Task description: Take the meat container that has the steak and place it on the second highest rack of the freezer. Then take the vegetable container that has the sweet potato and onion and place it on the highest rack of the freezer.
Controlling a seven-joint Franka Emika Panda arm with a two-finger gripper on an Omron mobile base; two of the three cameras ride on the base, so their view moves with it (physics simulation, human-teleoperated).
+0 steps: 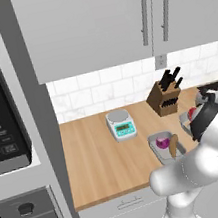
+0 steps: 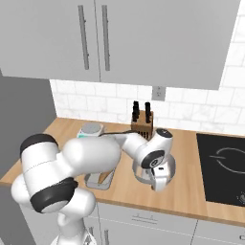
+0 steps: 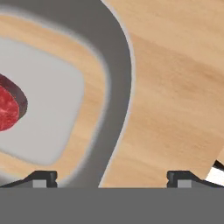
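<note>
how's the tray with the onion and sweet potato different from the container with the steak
The rectangular grey vegetable tray holds a purple onion and a tan sweet potato; the rounded grey meat container holds a red steak. The vegetable tray stands apart from the arm; the open gripper straddles the meat container's rim. Both sit on the wooden counter.

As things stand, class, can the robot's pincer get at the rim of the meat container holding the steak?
Probably yes. The pincer stands wide open right over the meat container, its grey rim running up between the two tips, and nothing lies between them. The steak sits off to one side, clear of the rim.
</note>
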